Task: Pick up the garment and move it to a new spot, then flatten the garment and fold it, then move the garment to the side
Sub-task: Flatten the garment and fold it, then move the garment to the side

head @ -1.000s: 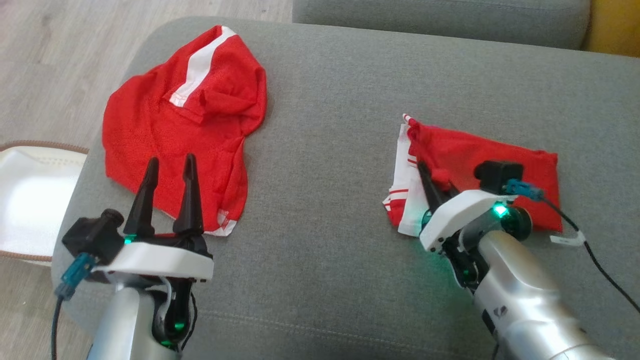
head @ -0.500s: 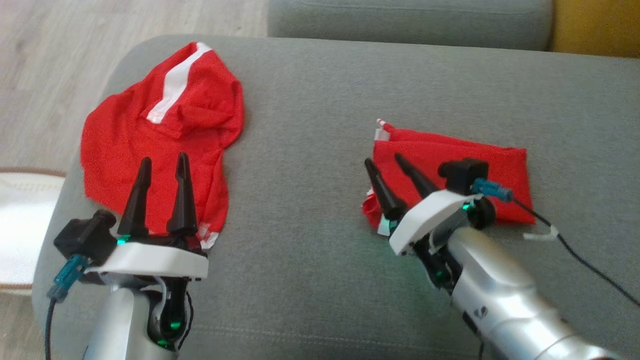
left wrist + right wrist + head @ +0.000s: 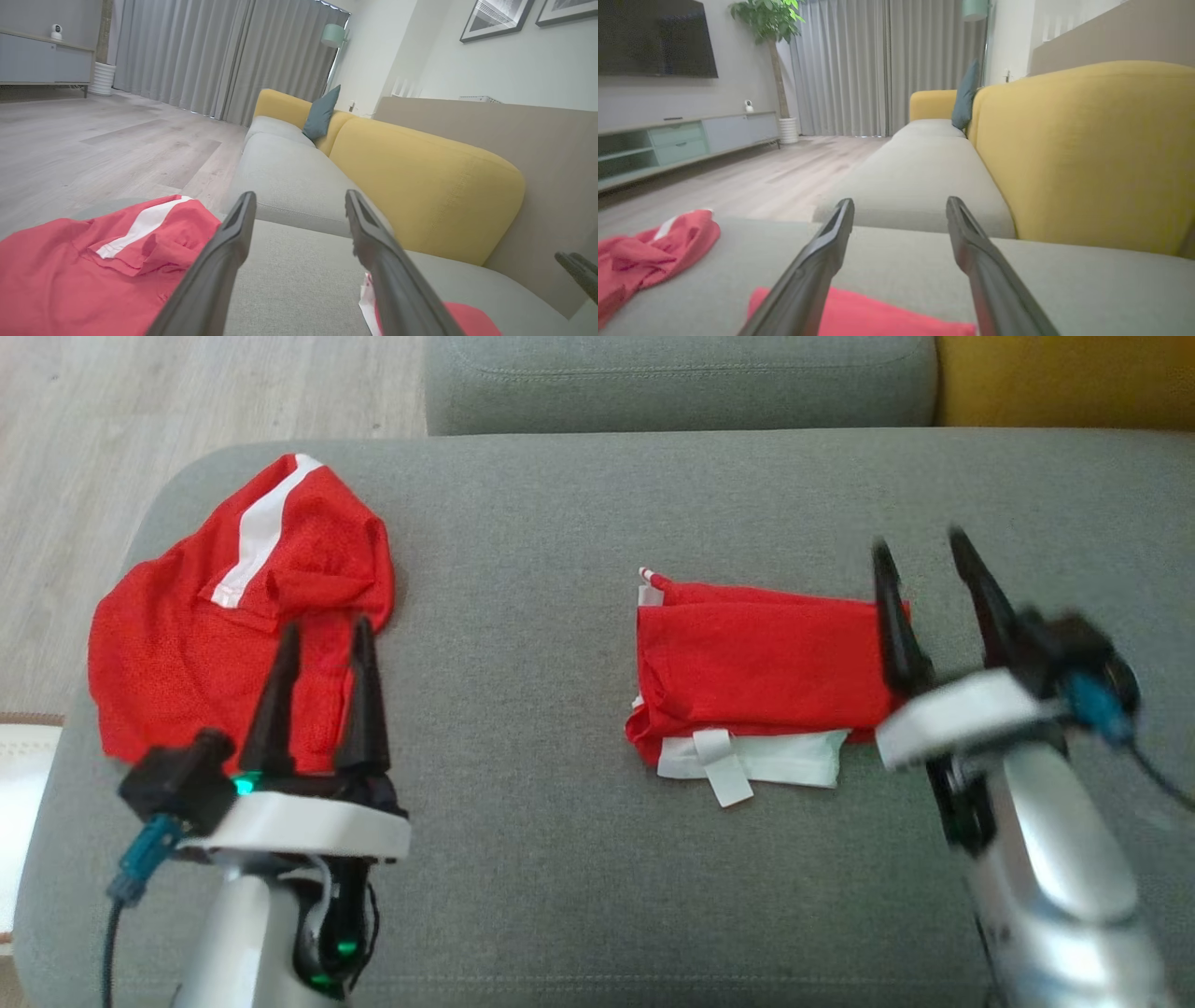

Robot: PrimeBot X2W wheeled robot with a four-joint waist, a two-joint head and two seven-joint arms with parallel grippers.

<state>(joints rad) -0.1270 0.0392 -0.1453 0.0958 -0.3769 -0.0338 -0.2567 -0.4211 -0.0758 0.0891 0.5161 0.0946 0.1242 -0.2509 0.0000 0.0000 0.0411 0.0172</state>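
Observation:
A folded red garment (image 3: pixel 756 663) with a white hem and tag along its near edge lies mid-right on the grey sofa seat (image 3: pixel 560 523). My right gripper (image 3: pixel 919 539) hovers open at its right end, blurred, nothing between the fingers; in the right wrist view the gripper (image 3: pixel 899 201) points over the red fabric (image 3: pixel 878 312). A second, crumpled red garment (image 3: pixel 187 644) with a white stripe lies at the seat's left end. My left gripper (image 3: pixel 327 625) stands open over its near right part, empty, with the crumpled cloth (image 3: pixel 70 280) to the left of the gripper (image 3: pixel 300 195).
The yellow sofa back (image 3: pixel 1064 378) runs along the right, and another grey seat cushion (image 3: pixel 672 383) lies beyond. Wooden floor (image 3: pixel 140 392) borders the seat's rounded left end. A white object with a brown rim (image 3: pixel 19 775) sits on the floor at the left.
My right gripper opened, let go of the folded garment and drew back to its right end. The garment now lies folded with its white hem toward me. The head camera has shifted.

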